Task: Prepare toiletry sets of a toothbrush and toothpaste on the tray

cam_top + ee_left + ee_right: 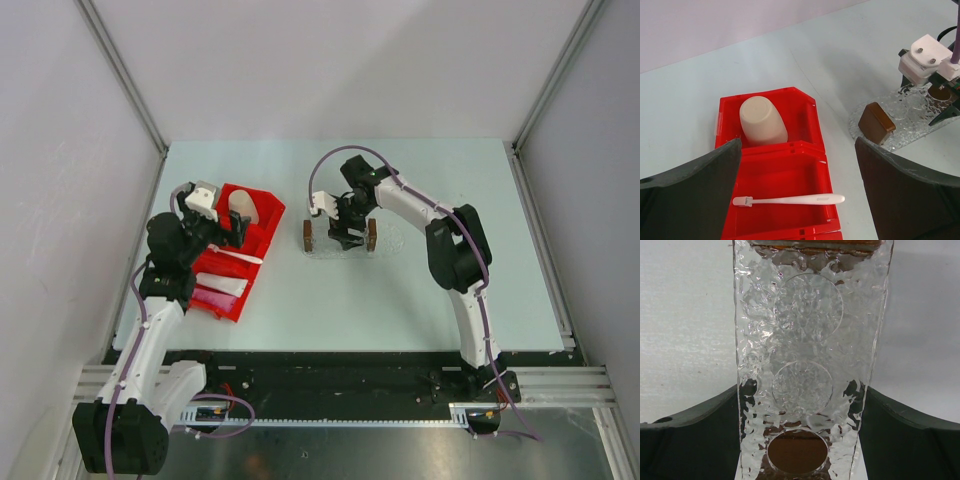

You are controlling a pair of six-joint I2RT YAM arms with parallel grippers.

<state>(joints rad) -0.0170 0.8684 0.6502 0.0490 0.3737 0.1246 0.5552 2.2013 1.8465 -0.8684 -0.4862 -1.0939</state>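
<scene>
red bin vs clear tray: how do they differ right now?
The red bin is opaque, deep-walled and split into compartments; the clear tray is see-through and shallow, with a brown block at each end. The bin holds a paper cup and white toothbrush; the tray shows no toiletries yet. Both sit flat on the table.

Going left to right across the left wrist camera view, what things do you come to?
Tan paper cup → dark brown block at the end of the clear plastic tray → right hand. The white toothbrush spans under the cup, so it is left out.
</scene>
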